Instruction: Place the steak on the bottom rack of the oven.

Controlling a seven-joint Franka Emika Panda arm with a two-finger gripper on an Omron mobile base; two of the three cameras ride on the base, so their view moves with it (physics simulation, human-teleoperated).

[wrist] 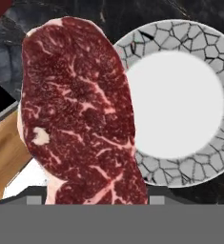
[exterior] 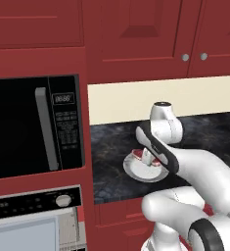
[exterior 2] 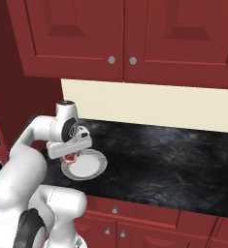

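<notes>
One flat slab of raw red steak [wrist: 80, 112] with whitish marbling, hanging directly in front of the gripper and running down between its two dark finger tips in the hand view; clear of the plate beneath it, as far as can be judged.

One two-finger gripper [exterior 2: 70, 156] at the end of the white arm: clamped on the steak's near edge, pointing downward over the plate.

One round white plate [wrist: 213, 52] with a crackle-patterned grey rim: below and just to one side of the gripper, resting on the dark marbled stone counter [exterior 2: 173, 164].

One silver-fronted oven [exterior: 35, 225] with dark control strip, round knob and pale glass window: well apart from the gripper, lower and off to its left, beneath the black microwave [exterior: 35, 127] with keypad and grey handle.

Handling, by judgement: steak is light, soft and floppy, likely slick; it will droop from an edge grip and may slip if swung fast. Best hold is across the thickness well in from the rim, not at a thin fatty tip. Not fragile.
</notes>
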